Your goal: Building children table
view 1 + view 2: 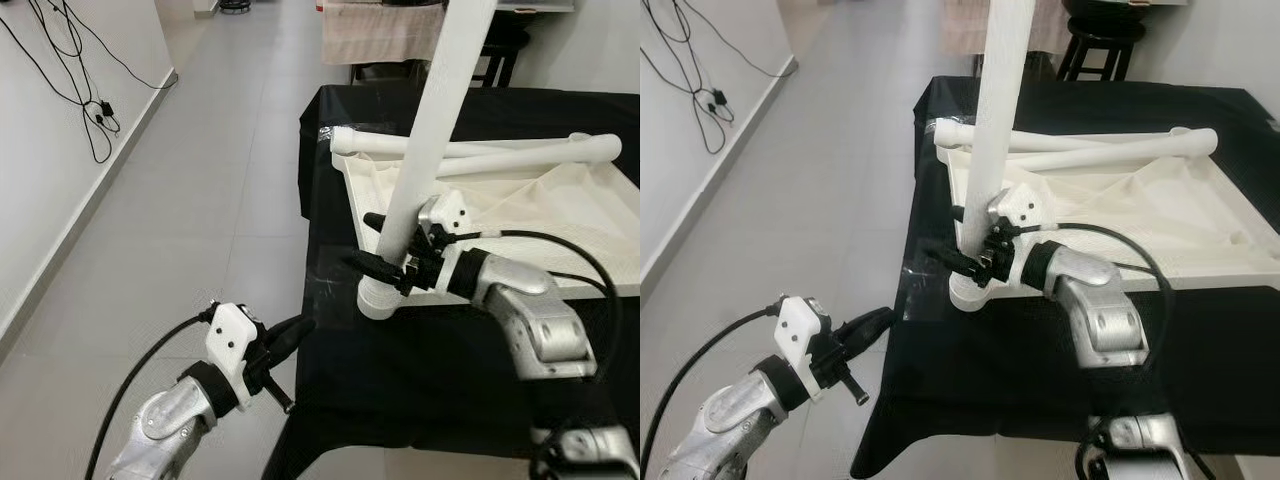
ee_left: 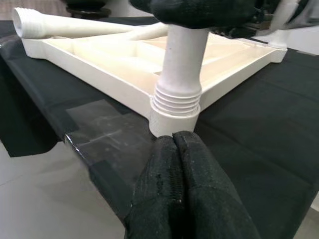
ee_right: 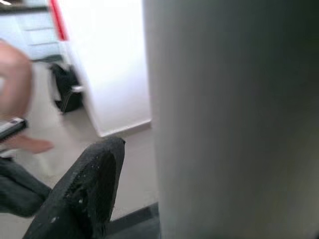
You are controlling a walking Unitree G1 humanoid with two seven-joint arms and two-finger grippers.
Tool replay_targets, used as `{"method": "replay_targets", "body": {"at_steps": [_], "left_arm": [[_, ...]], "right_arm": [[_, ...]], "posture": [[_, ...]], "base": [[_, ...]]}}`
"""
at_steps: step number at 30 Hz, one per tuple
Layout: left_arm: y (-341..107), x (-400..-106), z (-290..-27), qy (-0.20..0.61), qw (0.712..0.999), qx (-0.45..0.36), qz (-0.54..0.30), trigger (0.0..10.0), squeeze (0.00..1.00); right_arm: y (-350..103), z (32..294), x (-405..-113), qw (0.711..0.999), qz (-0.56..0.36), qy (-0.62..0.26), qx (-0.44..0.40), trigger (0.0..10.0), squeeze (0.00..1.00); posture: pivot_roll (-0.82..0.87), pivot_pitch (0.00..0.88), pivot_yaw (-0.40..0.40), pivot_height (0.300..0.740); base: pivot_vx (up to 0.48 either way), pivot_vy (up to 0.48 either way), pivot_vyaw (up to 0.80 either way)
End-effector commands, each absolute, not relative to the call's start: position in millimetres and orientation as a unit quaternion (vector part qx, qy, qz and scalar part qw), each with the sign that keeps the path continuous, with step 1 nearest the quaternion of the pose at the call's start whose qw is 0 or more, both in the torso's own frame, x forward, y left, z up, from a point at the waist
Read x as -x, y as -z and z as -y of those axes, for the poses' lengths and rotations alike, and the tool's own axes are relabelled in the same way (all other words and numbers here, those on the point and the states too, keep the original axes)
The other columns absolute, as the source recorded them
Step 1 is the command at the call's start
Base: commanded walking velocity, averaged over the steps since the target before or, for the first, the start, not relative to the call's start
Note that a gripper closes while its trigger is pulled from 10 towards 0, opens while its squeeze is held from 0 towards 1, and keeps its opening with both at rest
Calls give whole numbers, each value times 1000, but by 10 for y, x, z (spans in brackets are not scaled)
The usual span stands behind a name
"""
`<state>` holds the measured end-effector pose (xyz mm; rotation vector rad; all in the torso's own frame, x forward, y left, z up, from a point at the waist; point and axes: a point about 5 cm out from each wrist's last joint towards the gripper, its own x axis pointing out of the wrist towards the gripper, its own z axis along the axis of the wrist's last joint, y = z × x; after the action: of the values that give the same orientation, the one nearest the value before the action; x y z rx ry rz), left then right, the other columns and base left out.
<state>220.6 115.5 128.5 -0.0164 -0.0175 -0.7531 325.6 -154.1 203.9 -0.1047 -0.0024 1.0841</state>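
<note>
An upturned white table top [image 1: 560, 215] lies on a black-covered table [image 1: 420, 360]. One white leg [image 1: 430, 130] stands upright in the top's near-left corner socket [image 1: 378, 297], its threaded end [image 2: 177, 94] at the socket. My right gripper [image 1: 385, 243] is open around this leg just above the socket; one finger [image 3: 84, 189] lies beside the leg [image 3: 234, 119]. Two more white legs [image 1: 500, 152] lie across the far side of the top. My left gripper [image 1: 295, 330] is shut and empty, just off the table's left edge, its fingertips [image 2: 174, 144] pointing at the socket.
Grey tiled floor [image 1: 200, 200] lies open to the left of the table. Black cables [image 1: 90, 110] hang on the left wall. A dark stool [image 1: 1105, 40] and a cloth-draped piece [image 1: 380, 30] stand behind the table. A blurred person [image 3: 15, 99] is in the right wrist view.
</note>
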Motion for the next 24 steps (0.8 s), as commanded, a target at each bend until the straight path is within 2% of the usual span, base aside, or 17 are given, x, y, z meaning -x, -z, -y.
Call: {"method": "replay_targets", "body": {"at_steps": [1,2,3,10,12,15,18,20,21,22,23,24], "left_arm": [[-1229,-2186,-1148,371,928,15,-6,10000,0],[-1229,-2186,-1148,371,928,15,-6,10000,0],[-1229,-2183,-1147,371,928,16,-6,10000,0],[-1231,-2168,-1140,371,929,17,-6,10000,0],[-1234,-2161,-1137,371,929,19,-6,10000,0],[-1237,-2159,-1138,371,928,20,-6,10000,0],[-1237,-2162,-1142,371,928,21,-7,10000,0],[-1239,-2163,-1149,371,929,21,-6,10000,0],[-1239,-2163,-1149,371,929,21,-6,10000,0],[-1243,-2165,-1163,370,929,20,-6,10000,0],[-1250,-2169,-1172,369,929,20,-6,10000,0],[-1250,-2169,-1172,369,929,20,-6,10000,0]], "right_arm": [[-2053,1517,-3346,839,3,-544,26,3216,0],[-2053,1517,-3346,839,3,-544,26,3216,0],[-2073,1528,-3395,839,3,-543,21,0,0],[-2100,1595,-3498,835,-2,-551,19,0,0],[-2053,1692,-3510,850,-6,-525,43,0,0],[-2004,1730,-3468,858,-5,-510,54,0,0],[-1904,1747,-3402,873,-17,-483,64,0,0],[-1767,1727,-3321,898,-32,-433,70,0,0],[-1767,1727,-3321,898,-32,-433,70,0,0],[-1597,1669,-3307,948,-58,-304,77,0,0],[-1450,1629,-3198,976,-82,-185,81,0,0],[-1450,1629,-3198,976,-82,-185,81,0,0]], "posture": [[49,92,-31,740],[49,92,-31,740],[52,93,-31,740],[53,100,-34,740],[48,105,-35,740],[43,108,-37,740],[41,109,-40,740],[42,112,-45,740],[42,112,-45,740],[33,118,-39,740],[38,129,-37,740],[38,129,-37,740]], "base": [[0,0,0],[0,0,0],[0,0,0],[0,0,0],[0,0,0],[0,0,0],[0,0,0],[0,0,0],[0,0,0],[0,0,0],[0,0,0],[0,0,0]]}}
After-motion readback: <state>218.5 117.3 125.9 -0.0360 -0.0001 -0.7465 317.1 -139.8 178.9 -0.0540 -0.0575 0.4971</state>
